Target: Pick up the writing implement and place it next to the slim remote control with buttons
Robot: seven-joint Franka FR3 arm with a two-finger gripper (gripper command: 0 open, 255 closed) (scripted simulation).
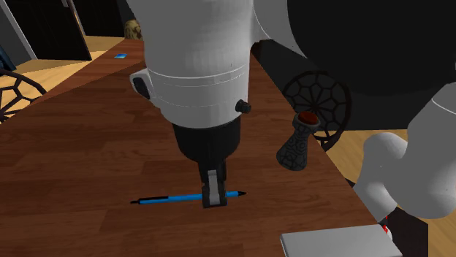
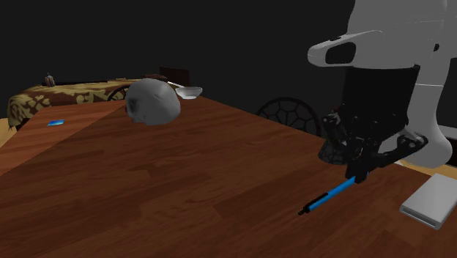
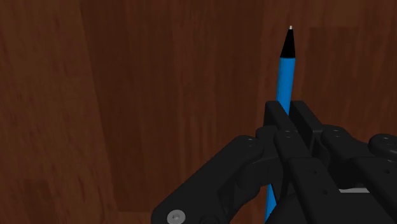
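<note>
A dark reddish-brown wooden table (image 1: 80, 168) carries the things; a grey skull-shaped thing (image 2: 152, 101) sits near its far end, with a white bowl (image 2: 189, 91) just behind it at the far edge; a dark patterned hourglass-shaped piece with a red top (image 1: 298, 142) stands close to the edge at the shoulder view's right; a black wire-backed chair (image 1: 318, 98) stands just beyond that edge, on light wooden floor (image 1: 365, 146); a brown-and-gold patterned couch (image 2: 58, 99) lies past the far end.

The wooden table (image 2: 183, 183) carries a blue pen (image 2: 333, 194) and a grey lump (image 2: 152, 102) (skull-like).
</note>
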